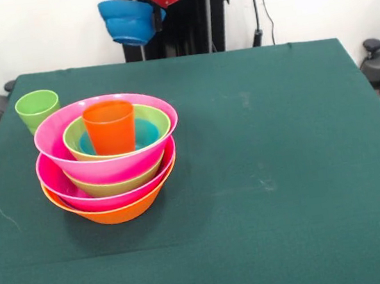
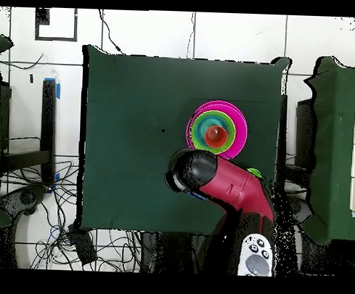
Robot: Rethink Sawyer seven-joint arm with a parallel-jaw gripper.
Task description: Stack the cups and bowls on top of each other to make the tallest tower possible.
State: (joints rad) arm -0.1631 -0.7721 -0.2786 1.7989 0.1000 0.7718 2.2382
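On the green table (image 1: 285,171), toward the front view's left, stands the tower (image 1: 109,163): an orange bowl lowest, pink and green bowls nested above, an orange-red cup (image 1: 110,127) upright on top. Just behind it sits a light green cup (image 1: 37,109). High at the far edge, the gripper (image 1: 151,7) carries a blue bowl (image 1: 128,21), its fingers closed on it.

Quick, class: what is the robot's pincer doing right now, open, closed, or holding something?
Pincer: raised above the table's far edge with a blue bowl hanging at it; it is closed on the bowl, holding it.
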